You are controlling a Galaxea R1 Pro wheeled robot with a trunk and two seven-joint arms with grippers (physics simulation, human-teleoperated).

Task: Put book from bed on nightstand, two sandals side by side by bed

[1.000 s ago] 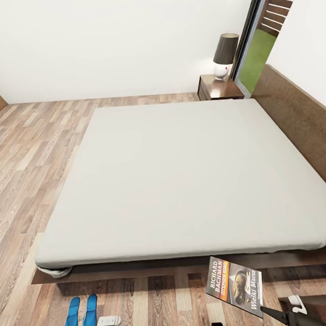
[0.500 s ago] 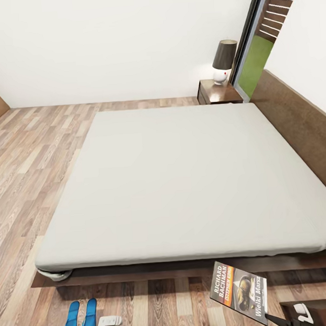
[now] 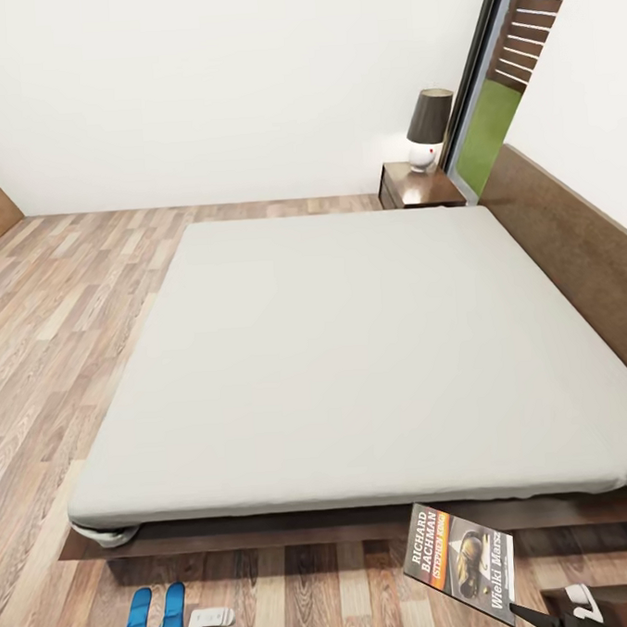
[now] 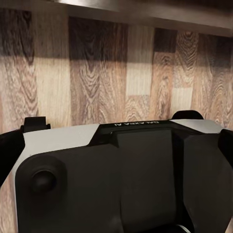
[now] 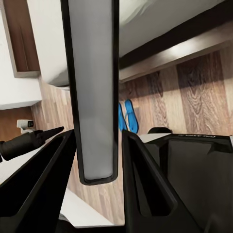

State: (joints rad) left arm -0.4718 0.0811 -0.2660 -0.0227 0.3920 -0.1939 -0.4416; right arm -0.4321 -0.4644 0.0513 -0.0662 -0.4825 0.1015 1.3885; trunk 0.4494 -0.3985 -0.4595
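The book (image 3: 460, 561), at five o'clock in the head view off the bed (image 3: 353, 348), is clamped edge-on by the right end effector (image 5: 97, 160). Thick and probably stiff, it looks best pinched near the spine. The left end effector is empty.

Book (image 3: 460, 562) held off floor; blue sandals (image 3: 152, 622) paired beside bed (image 3: 353, 348); nightstand (image 3: 419, 185) beyond.
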